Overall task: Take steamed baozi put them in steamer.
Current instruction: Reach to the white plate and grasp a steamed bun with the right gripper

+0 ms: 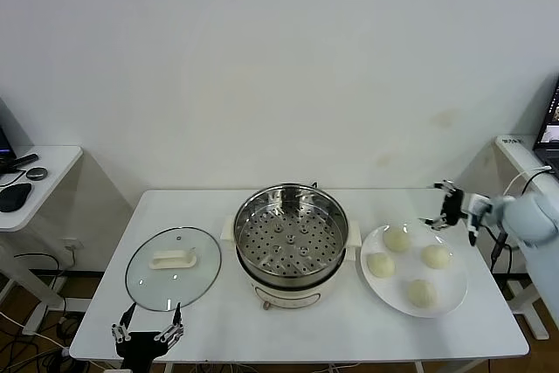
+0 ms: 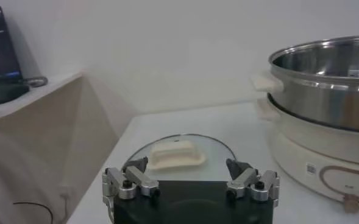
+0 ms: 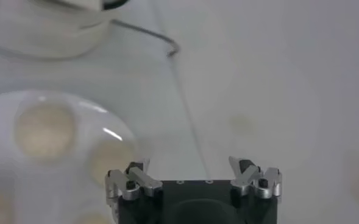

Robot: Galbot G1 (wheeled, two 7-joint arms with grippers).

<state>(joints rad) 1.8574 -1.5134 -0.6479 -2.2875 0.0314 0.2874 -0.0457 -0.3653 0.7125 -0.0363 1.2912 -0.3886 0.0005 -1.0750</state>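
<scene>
Four steamed baozi (image 1: 408, 268) on white plate (image 1: 454, 301) near table's (image 1: 210, 203) right edge. Steamer (image 1: 291, 242) at table centre, uncovered — glass lid (image 1: 172, 268) beside it. Right gripper (image 1: 449, 207) above plate's far rim, jaws wide, empty. Left gripper (image 1: 147, 333) at front-left edge, jaws wide.

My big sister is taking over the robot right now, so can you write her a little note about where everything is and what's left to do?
Left gripper: open, empty, at the near table edge in front of the glass lid.
Right gripper: open, empty, above the far edge of the white plate.
Steamer: mid-table, lid off, perforated tray bare.
Steamed baozi: all four on the plate, at and.
Done: nothing moved yet.
Left: put all four baozi into the steamer. The right gripper is nearest.
</scene>
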